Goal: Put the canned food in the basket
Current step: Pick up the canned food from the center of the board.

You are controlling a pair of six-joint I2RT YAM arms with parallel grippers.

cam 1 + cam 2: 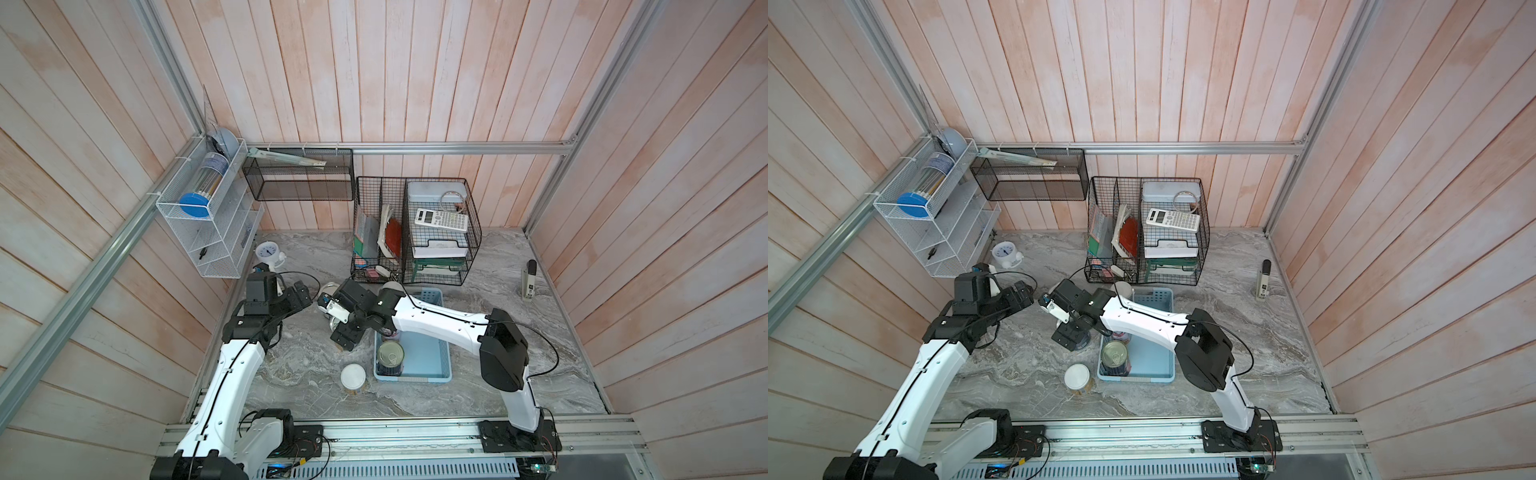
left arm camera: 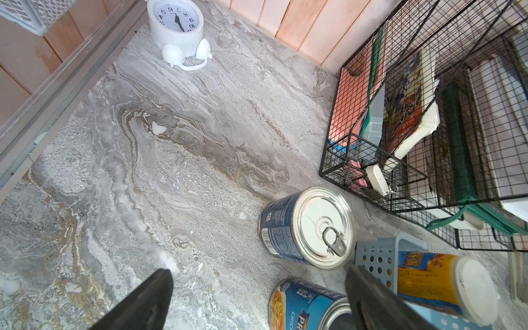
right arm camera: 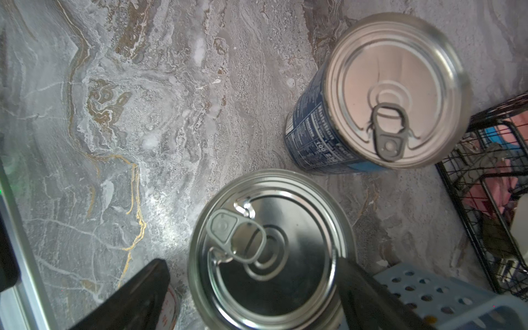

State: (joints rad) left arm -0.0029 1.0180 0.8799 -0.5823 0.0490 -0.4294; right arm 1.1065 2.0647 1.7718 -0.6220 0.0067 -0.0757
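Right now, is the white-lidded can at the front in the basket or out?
Out. The white-lidded can stands on the table beside the basket, outside its wall.

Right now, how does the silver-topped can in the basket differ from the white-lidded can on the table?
The silver-topped can has a pull-tab top and dark label; the white-lidded can has a plain white lid and yellowish label. The former stands inside the basket, the latter outside it. Both stand upright.

I see a white alarm clock (image 1: pixel 266 251) sitting on the marble tabletop (image 1: pixel 307 374) below the white wire rack (image 1: pixel 220 253); a calculator (image 1: pixel 441 218) rests on top of the black wire organizer (image 1: pixel 465 266).
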